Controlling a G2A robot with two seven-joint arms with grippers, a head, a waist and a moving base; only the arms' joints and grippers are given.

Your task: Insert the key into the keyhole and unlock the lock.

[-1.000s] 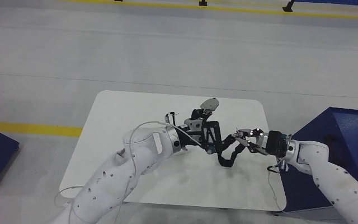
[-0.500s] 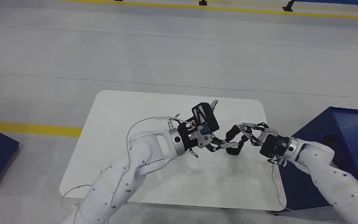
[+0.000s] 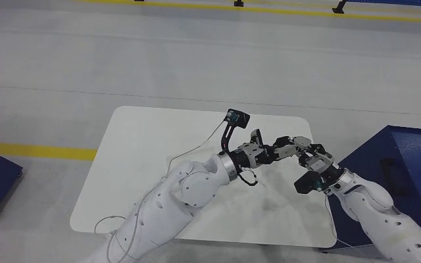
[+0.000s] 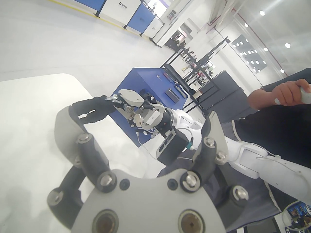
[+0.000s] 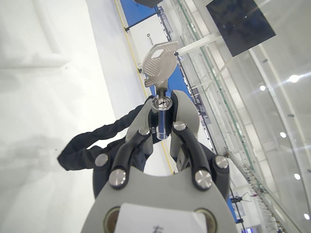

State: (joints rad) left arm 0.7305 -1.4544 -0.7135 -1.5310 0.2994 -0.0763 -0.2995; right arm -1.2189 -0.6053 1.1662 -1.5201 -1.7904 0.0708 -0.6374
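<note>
Key sits blade-down in the keyhole of the lock, one key and one lock, held above the table. The right gripper pinches the lock's chrome cylinder, seen close in the right wrist view. The left gripper is spread wide beside the lock, gripping nothing. The left wrist view puts the lock's black sleeved chain at one finger; whether they touch I cannot tell.
</note>
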